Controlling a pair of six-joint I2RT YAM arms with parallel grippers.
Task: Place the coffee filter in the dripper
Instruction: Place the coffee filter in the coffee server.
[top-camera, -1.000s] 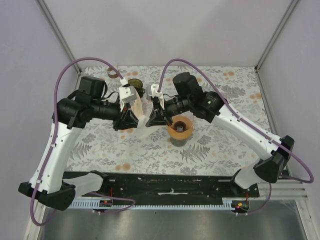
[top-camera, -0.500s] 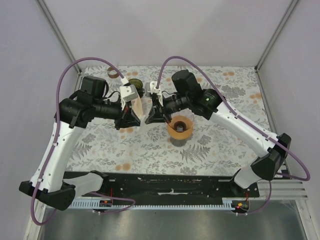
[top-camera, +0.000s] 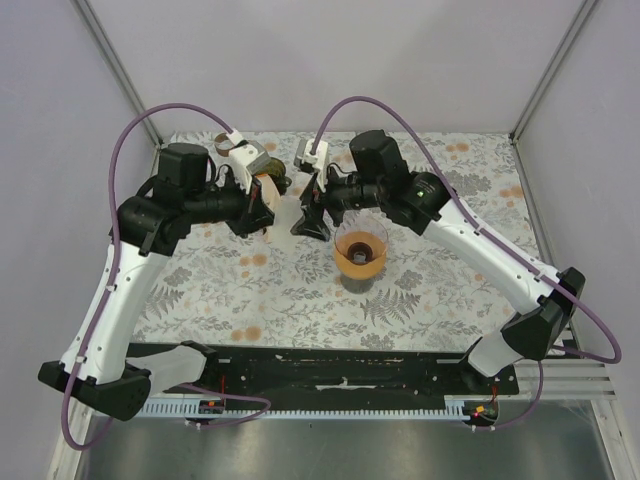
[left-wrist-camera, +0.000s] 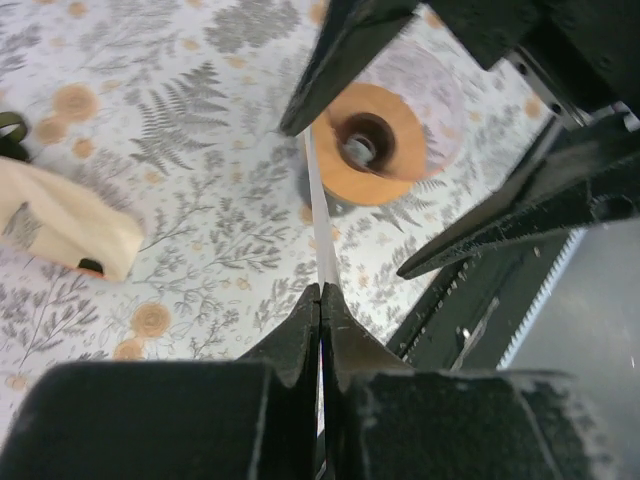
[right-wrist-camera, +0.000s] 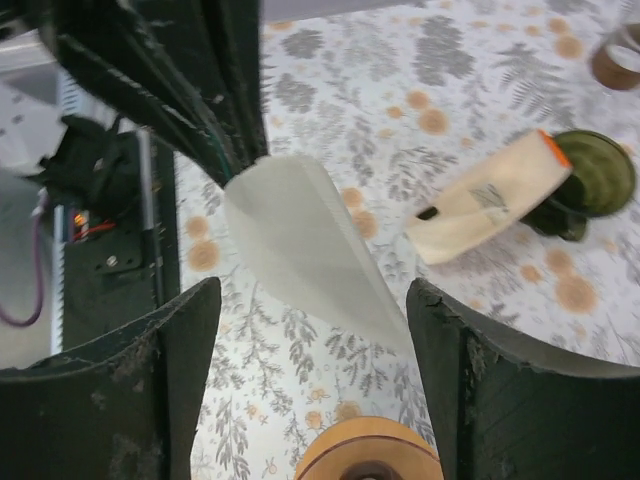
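While the dripper (top-camera: 360, 250) sits on the worktop (top-camera: 450, 290), the filter (right-wrist-camera: 305, 240) hangs just beyond it to the left, clamped flat in the left pincer (left-wrist-camera: 320, 290), its long edge aimed toward the dripper. Flanking it, the right pincer (right-wrist-camera: 312, 295) stands apart, holding nothing, so the left arm looks best placed.
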